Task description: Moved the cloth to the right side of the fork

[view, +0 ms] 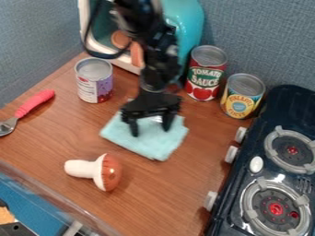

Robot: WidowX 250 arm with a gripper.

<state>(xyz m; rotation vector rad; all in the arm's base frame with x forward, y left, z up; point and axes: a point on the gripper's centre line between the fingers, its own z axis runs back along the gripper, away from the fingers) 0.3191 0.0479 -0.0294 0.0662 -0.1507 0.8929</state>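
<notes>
My gripper [150, 129] hangs over the back part of the light blue cloth [148, 142], its two fingers spread apart. The cloth lies nearly flat on the wooden counter, with its back edge partly hidden behind the gripper. I cannot tell whether the fingertips touch it. At the far left is the fork [34, 103], its pink-red handle pointing to the back right and its metal end at the view's left edge. The cloth lies to the right of the fork, with bare wood between them.
A mushroom toy [103, 172] lies in front of the cloth. Cans stand behind it: a purple-white one [94, 85], a tomato sauce can [205, 76] and a yellow one [242, 99]. A toy stove [265, 184] borders the right, and a teal appliance [188, 23] stands at the back.
</notes>
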